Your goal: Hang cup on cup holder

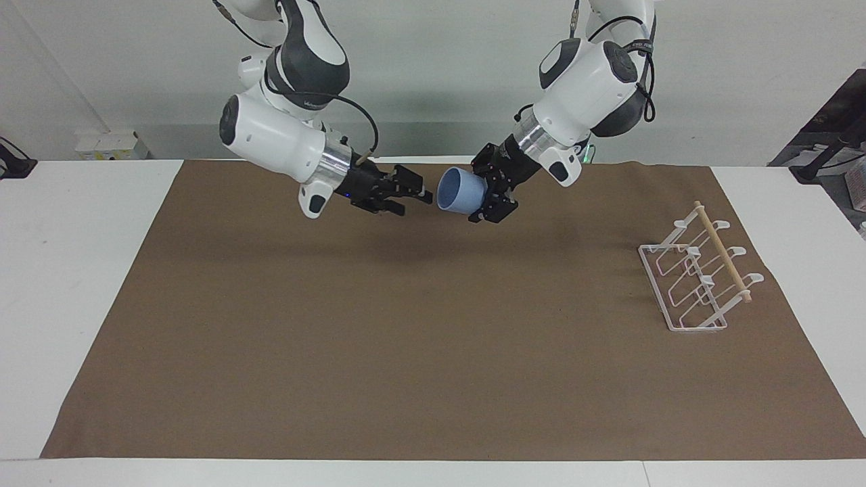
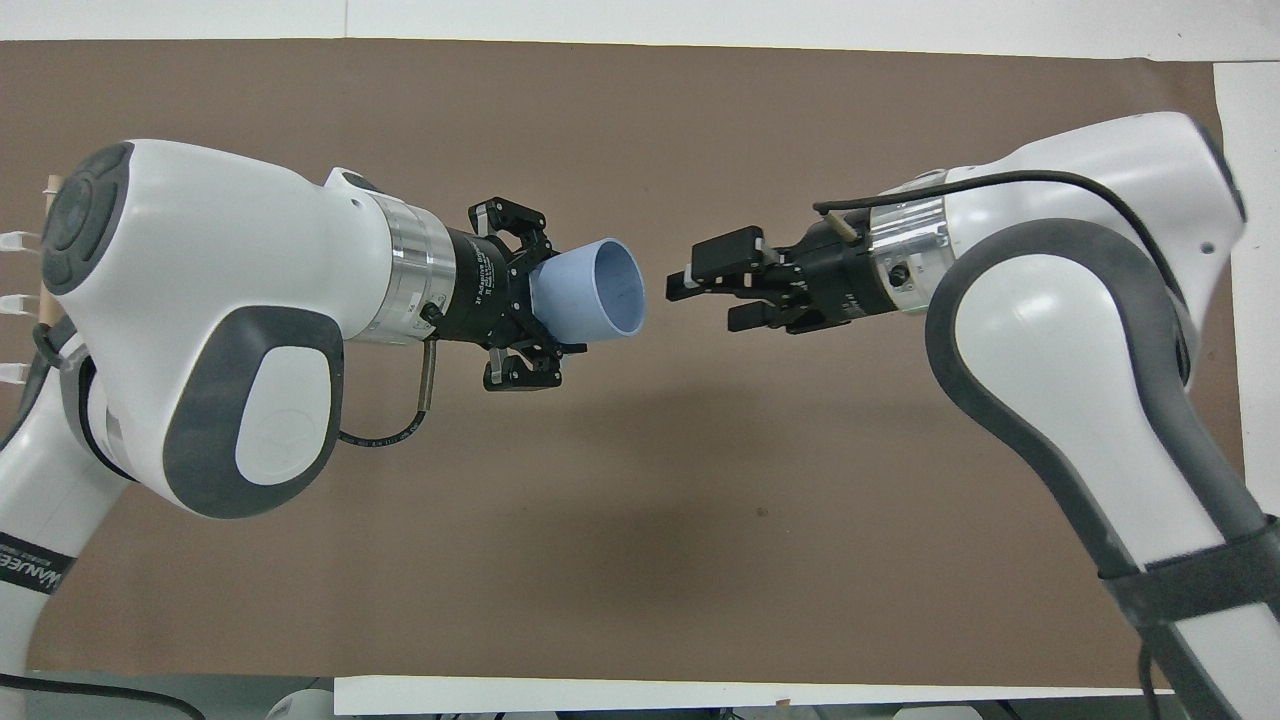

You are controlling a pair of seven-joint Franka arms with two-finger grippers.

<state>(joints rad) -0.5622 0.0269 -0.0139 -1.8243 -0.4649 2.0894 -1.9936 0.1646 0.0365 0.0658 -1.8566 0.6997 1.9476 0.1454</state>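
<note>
The light-blue cup (image 1: 460, 191) is held in the air over the brown mat, lying sideways with its open mouth toward my right gripper. My left gripper (image 1: 488, 197) is shut on the cup's base end; it shows in the overhead view (image 2: 540, 300) with the cup (image 2: 595, 295). My right gripper (image 1: 414, 195) is open and empty, a short gap from the cup's mouth, also seen from overhead (image 2: 708, 298). The white wire cup holder (image 1: 700, 279) with its wooden dowel stands on the mat toward the left arm's end. From overhead only its prong tips (image 2: 14, 301) show beside the left arm.
A brown mat (image 1: 406, 338) covers most of the white table (image 1: 74, 270). Both arms are raised over the part of the mat near the robots. Dark equipment (image 1: 832, 149) sits off the table's corner at the left arm's end.
</note>
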